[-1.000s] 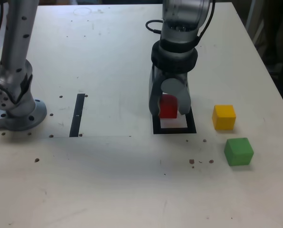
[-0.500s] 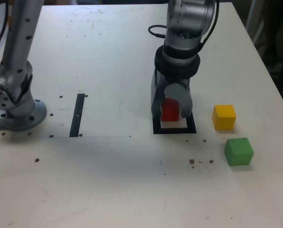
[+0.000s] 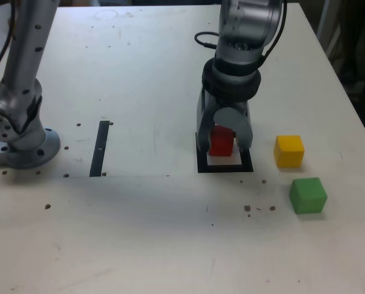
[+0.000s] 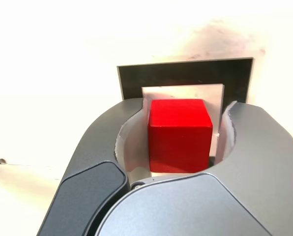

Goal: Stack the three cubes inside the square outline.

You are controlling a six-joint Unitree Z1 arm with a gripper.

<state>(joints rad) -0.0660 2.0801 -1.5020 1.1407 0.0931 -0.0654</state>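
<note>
In the exterior view, the grey arm reaches down over a white bench (image 3: 146, 233), its claw (image 3: 224, 146) straddling the red cube (image 3: 220, 141), which sits inside the square outline (image 3: 225, 166) on its white centre. The yellow cube (image 3: 289, 150) rests on the bench just beyond the outline toward the exterior view's right, with the green cube (image 3: 307, 195) near it, closer to the camera. A narrow black strip (image 3: 100, 148) lies well apart toward the exterior view's left, beside the arm's round base (image 3: 24, 147).

In the wrist view, the red cube (image 4: 179, 134) stands upright on the white centre of the square outline (image 4: 185, 77). The claw (image 4: 178, 140) curves around it, parted a little, with a visible gap between the cube and the right jaw, so nothing is gripped.
</note>
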